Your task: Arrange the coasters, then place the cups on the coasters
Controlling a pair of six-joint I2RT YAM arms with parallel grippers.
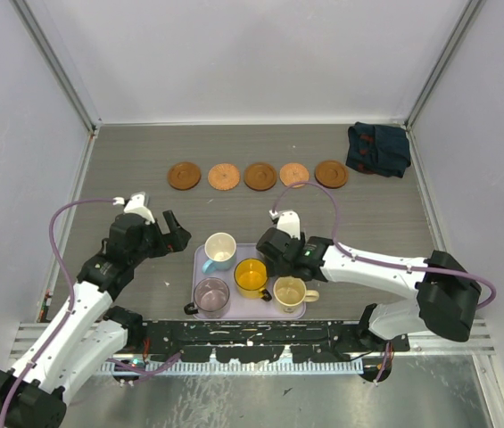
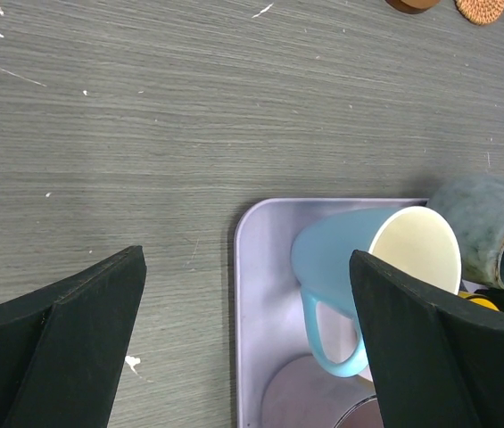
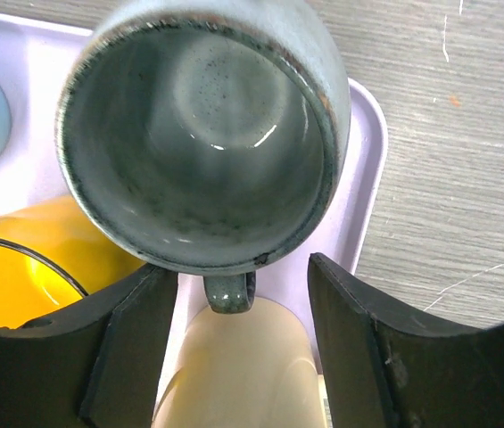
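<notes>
Five round brown coasters (image 1: 260, 176) lie in a row at the back of the table. On the lavender tray (image 1: 200, 264) stand a light blue cup (image 1: 220, 250), an orange-yellow cup (image 1: 251, 277), a purple-grey cup (image 1: 211, 295) and a cream-yellow cup (image 1: 290, 293). The grey-green cup (image 3: 202, 134) sits at the tray's far right corner. Its handle (image 3: 229, 292) lies between the fingers of my right gripper (image 3: 238, 276), which is open with a gap on both sides. My left gripper (image 2: 247, 267) hangs wide open over the tray's left edge (image 2: 243, 294), empty, beside the light blue cup (image 2: 341, 254).
A dark folded cloth (image 1: 378, 149) lies at the back right, past the last coaster. Both arms reach in from the near edge, the left gripper (image 1: 173, 234) just left of the tray and the right gripper (image 1: 276, 250) over its far right corner. White walls close in the table.
</notes>
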